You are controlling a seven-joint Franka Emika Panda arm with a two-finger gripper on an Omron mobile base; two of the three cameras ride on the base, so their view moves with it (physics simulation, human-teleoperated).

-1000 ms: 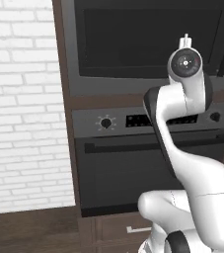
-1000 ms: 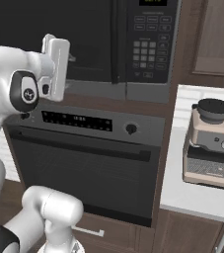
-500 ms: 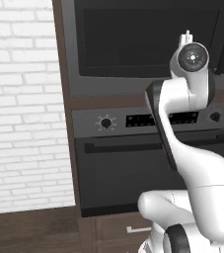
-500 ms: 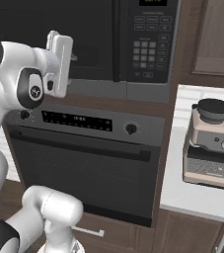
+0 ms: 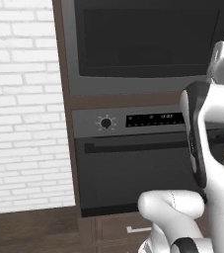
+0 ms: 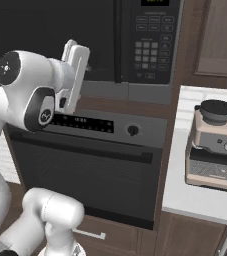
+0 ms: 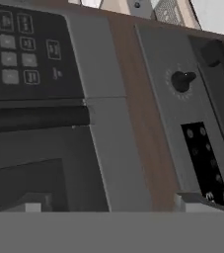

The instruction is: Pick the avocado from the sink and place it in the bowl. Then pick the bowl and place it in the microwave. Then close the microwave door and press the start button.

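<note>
1. Microwave [image 6: 150, 93]: built in above the oven [image 6: 85, 170], straight ahead of the arm. Judged stage: last step, pressing start.
2. Microwave door [image 5: 148, 39]: looks shut flush with the frame, dark glass hiding the cavity. Cannot tell through it whether bowl and avocado sit inside; presumably so.
3. Keypad [image 6: 152, 50]: dark panel right of the door. In the hand view it lies toward the upper left [image 7: 15, 49], while the hand camera looks at the door's lower corner and the wood strip above the oven knob [image 7: 182, 80]. Best to lift and shift toward the panel before pushing.
4. Start key: too small and blurred to pick out among the keys. Worth squaring up to the panel, bringing one fingertip onto one key, and pushing straight in with a short light stroke. Risk: hitting a neighbouring key or the oven knob.
5. Pincer [image 6: 79, 60]: raised in front of the door's lower edge, fingers spread wide apart, nothing held. No contact with the microwave can be made out.
</note>
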